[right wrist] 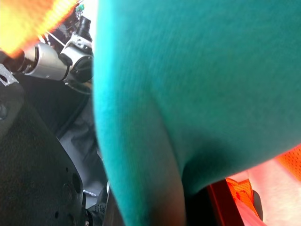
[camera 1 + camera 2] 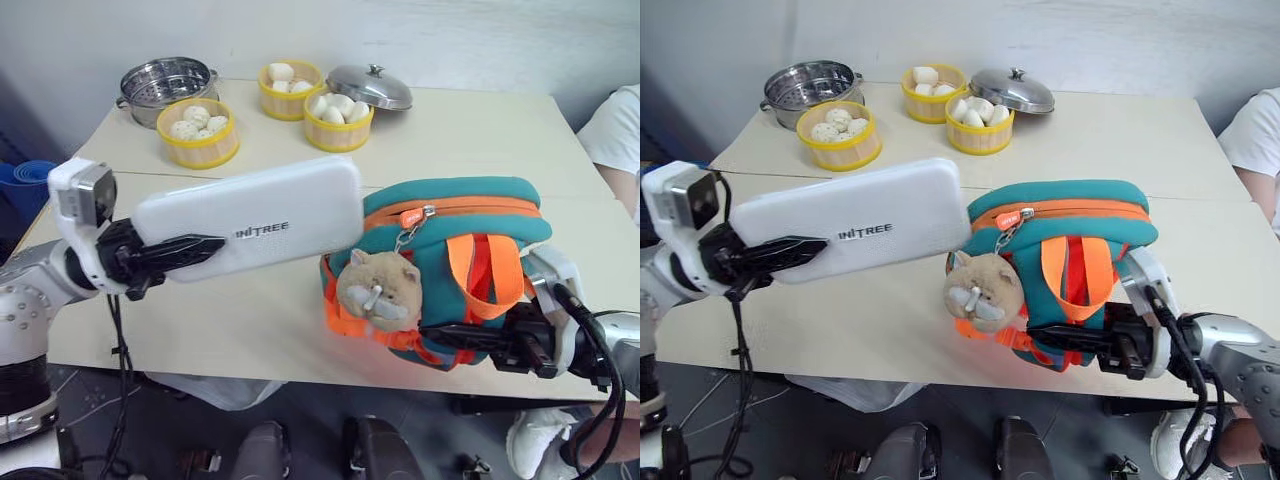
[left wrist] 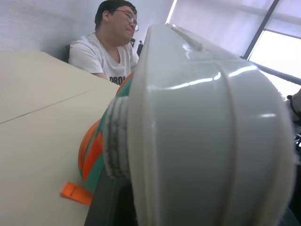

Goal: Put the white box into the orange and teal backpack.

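While the left gripper [image 2: 190, 252] clamps one end of the box [image 2: 255, 220] between its black fingers, the box juts out level from those jaws above the table [image 2: 480, 130], lettered face up. Its far end reaches the zipper end of the backpack [image 2: 450, 260], right beside the orange zipper pull [image 2: 410, 217]; whether the two touch cannot be told. The box is outside the bag.

The right gripper [image 2: 1065, 337] has its jaws pinched nearly shut on the lower edge of the backpack, among the orange straps [image 2: 1080, 275]. The bag is held up off the table at the near edge, leaning toward the box. A plush hamster [image 2: 378, 290] hangs from the pack's front, between the two grippers and just beyond the right fingertips.

Well past both jaws, on the far side of the table, stand three yellow baskets [image 2: 198, 132] of white buns, a steel pot [image 2: 165, 85] and a steel lid [image 2: 369, 87]. A person [image 3: 108, 52] in a white shirt sits at the table's right edge.
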`<state>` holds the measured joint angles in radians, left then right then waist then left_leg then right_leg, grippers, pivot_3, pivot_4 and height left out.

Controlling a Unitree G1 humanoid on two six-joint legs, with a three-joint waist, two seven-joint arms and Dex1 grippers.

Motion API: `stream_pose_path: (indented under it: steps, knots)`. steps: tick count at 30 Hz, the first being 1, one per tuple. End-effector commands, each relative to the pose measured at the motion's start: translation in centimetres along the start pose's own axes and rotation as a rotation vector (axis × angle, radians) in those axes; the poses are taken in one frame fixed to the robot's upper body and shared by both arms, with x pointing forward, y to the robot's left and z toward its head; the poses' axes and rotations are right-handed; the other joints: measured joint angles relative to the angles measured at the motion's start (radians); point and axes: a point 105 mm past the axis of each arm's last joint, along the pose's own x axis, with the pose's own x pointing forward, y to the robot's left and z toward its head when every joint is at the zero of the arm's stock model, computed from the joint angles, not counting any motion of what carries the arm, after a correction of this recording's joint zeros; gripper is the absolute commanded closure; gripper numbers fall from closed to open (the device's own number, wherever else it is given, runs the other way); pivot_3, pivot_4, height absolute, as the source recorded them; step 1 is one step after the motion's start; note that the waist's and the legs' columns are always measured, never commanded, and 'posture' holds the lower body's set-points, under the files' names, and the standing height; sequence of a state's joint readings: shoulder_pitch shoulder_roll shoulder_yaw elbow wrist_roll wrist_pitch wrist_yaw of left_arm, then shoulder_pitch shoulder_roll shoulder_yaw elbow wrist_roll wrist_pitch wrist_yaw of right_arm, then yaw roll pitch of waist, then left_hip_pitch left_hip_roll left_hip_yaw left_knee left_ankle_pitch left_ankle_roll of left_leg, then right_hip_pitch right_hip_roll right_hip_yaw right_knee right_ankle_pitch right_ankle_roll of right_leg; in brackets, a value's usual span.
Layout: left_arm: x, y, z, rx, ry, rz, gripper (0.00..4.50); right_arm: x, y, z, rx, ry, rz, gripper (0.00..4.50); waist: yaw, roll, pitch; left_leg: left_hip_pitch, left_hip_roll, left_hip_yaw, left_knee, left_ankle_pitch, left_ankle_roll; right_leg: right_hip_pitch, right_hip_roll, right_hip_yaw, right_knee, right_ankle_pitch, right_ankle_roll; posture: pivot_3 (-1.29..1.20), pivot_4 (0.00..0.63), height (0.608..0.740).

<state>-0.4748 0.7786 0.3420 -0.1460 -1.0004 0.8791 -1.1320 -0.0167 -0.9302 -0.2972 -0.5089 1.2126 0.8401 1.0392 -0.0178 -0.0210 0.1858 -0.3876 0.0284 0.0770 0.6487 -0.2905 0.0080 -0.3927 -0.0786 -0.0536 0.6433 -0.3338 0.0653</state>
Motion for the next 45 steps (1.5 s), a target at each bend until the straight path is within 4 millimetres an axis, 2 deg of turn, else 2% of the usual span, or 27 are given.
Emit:
stream_pose_path:
  steps: [1, 3, 7, 9, 12, 14, 15, 18, 21, 23, 27, 29, 32, 33, 35, 38, 41, 45]
  knots:
    - [1.9, 0.3, 0.5, 0.093, 0.073, -0.028, 3.06, 0.2, 0.4, 0.3, -0.035, -0.006, 0.031, 4.47, 0.011, 0.000, 0.000, 0.000, 0.000, 0.000, 0.000, 0.000, 0.000, 0.000, 0.000, 0.000, 0.000, 0.000, 0.000, 0.00, 0.150, 0.740]
    - [2.6, -0.8, 0.1, 0.099, 0.143, -0.111, 3.06, 0.1, 0.3, 0.3, -0.041, -0.006, 0.026, 4.47, 0.011, 0.000, 0.000, 0.000, 0.000, 0.001, 0.000, 0.000, 0.000, 0.000, 0.001, 0.000, 0.000, 0.000, 0.001, 0.00, 0.150, 0.740]
    - [3.4, 1.1, -1.6, 0.213, 0.374, -0.063, 3.06, 0.2, 0.1, 0.4, -0.052, -0.014, 0.022, 4.47, 0.017, 0.000, 0.000, 0.000, 0.000, 0.001, 0.000, 0.000, -0.001, 0.000, 0.001, 0.000, 0.000, 0.000, 0.001, 0.00, 0.150, 0.740]
    - [4.2, 1.4, -2.4, 0.281, 0.484, -0.091, 3.06, 0.4, 0.1, 0.4, -0.054, -0.017, 0.023, 4.47, 0.017, 0.000, 0.000, 0.000, 0.000, 0.001, 0.000, 0.001, 0.000, 0.000, 0.001, 0.000, 0.000, 0.000, 0.001, 0.00, 0.150, 0.740]
    - [7.5, 2.0, -1.9, 0.315, 0.483, -0.095, 3.06, 0.5, 0.0, 0.4, -0.058, -0.023, 0.028, 4.47, 0.025, -0.001, 0.000, 0.000, 0.000, 0.001, 0.001, 0.001, 0.001, 0.001, 0.001, 0.001, 0.000, 0.000, 0.001, 0.00, 0.150, 0.740]
    - [11.0, 2.2, -1.7, 0.324, 0.445, -0.127, 3.06, 0.6, -0.1, 0.5, -0.060, -0.026, 0.032, 4.47, 0.035, -0.001, 0.000, 0.000, -0.001, 0.001, 0.002, 0.001, 0.002, 0.001, 0.001, 0.001, 0.000, 0.001, 0.002, 0.00, 0.150, 0.740]
    - [13.2, 2.0, -2.0, 0.336, 0.426, -0.172, 3.06, 0.7, -0.2, 0.5, -0.063, -0.027, 0.036, 4.47, 0.038, -0.001, 0.000, -0.001, -0.001, 0.001, 0.002, 0.001, 0.002, 0.001, 0.001, 0.001, 0.000, 0.001, 0.002, 0.00, 0.150, 0.740]
    - [17.7, 1.9, -3.4, 0.367, 0.412, -0.234, 3.06, 1.2, -0.5, 0.5, -0.075, -0.028, 0.046, 4.47, 0.043, -0.001, 0.000, -0.004, -0.002, 0.001, 0.005, 0.001, 0.003, 0.000, 0.002, 0.001, 0.000, 0.002, 0.004, 0.00, 0.150, 0.740]
    - [20.4, 2.4, -4.4, 0.320, 0.392, -0.226, 3.06, 1.5, -0.7, 0.6, -0.090, -0.035, 0.048, 4.47, 0.037, -0.001, 0.001, -0.004, -0.002, 0.003, 0.007, 0.001, 0.001, -0.001, 0.002, 0.002, -0.001, 0.002, 0.004, 0.00, 0.150, 0.740]
    - [21.3, 2.3, -4.7, 0.314, 0.377, -0.227, 2.51, 1.6, -0.9, 0.8, -0.105, -0.044, 0.038, 4.50, 0.037, -0.001, 0.001, -0.004, -0.001, 0.003, 0.007, 0.002, 0.001, -0.001, 0.003, 0.002, -0.001, 0.002, 0.005, 0.00, 0.150, 0.740]
    - [20.1, 2.1, -2.9, 0.219, 0.254, -0.247, 1.44, 1.6, -1.2, 0.9, -0.119, -0.070, 0.001, 4.50, 0.035, -0.001, 0.001, -0.003, 0.000, 0.003, 0.007, 0.002, 0.003, -0.001, 0.003, 0.002, 0.001, 0.002, 0.005, 0.00, 0.150, 0.740]
    - [17.5, 2.7, -2.4, 0.242, 0.214, -0.259, 0.90, 1.6, -1.5, 0.8, -0.128, -0.086, -0.022, 4.50, 0.027, -0.001, 0.001, -0.003, 0.000, 0.003, 0.007, 0.002, 0.003, -0.001, 0.003, 0.002, 0.001, 0.002, 0.005, 0.00, 0.150, 0.740]
    - [13.4, 3.0, -2.6, 0.250, 0.236, -0.311, 0.13, 1.7, -2.0, 1.0, -0.140, -0.111, -0.053, 4.50, 0.010, -0.001, 0.001, -0.001, 0.001, 0.003, 0.004, 0.005, -0.003, -0.001, 0.004, 0.002, 0.001, 0.002, 0.004, 0.00, 0.150, 0.740]
    - [11.6, 2.7, -2.9, 0.266, 0.256, -0.348, 0.13, 1.7, -2.2, 1.0, -0.146, -0.114, -0.060, 4.50, 0.009, 0.000, 0.001, -0.001, 0.001, 0.003, 0.003, 0.007, -0.005, -0.002, 0.004, 0.003, 0.002, 0.002, 0.004, 0.00, 0.150, 0.740]
    - [9.4, 2.6, -3.1, 0.284, 0.284, -0.368, 0.13, 1.8, -2.5, 1.1, -0.155, -0.117, -0.068, 4.50, 0.011, 0.000, 0.001, 0.000, 0.001, 0.003, 0.003, 0.007, -0.006, -0.002, 0.004, 0.002, 0.002, 0.002, 0.003, 0.00, 0.150, 0.740]
    - [7.6, 1.6, -2.8, 0.315, 0.286, -0.376, 0.13, 1.9, -2.9, 1.2, -0.168, -0.123, -0.081, 4.50, 0.016, 0.000, 0.001, -0.001, 0.000, 0.003, 0.003, 0.007, -0.005, -0.001, 0.003, 0.002, 0.002, 0.002, 0.003, 0.00, 0.150, 0.740]
    - [7.6, -0.2, -2.6, 0.340, 0.253, -0.403, 0.13, 2.1, -3.1, 1.3, -0.173, -0.126, -0.082, 4.50, 0.023, -0.001, 0.001, -0.002, -0.001, 0.001, 0.004, 0.003, 0.001, -0.001, 0.001, 0.002, 0.002, 0.002, 0.003, 0.00, 0.150, 0.740]
    - [9.0, -1.5, -2.7, 0.366, 0.165, -0.366, 0.13, 2.1, -3.2, 1.2, -0.170, -0.122, -0.075, 4.50, 0.018, 0.000, 0.001, -0.002, -0.002, 0.001, 0.005, 0.002, 0.002, 0.001, 0.000, 0.002, 0.000, 0.002, 0.004, 0.00, 0.150, 0.740]
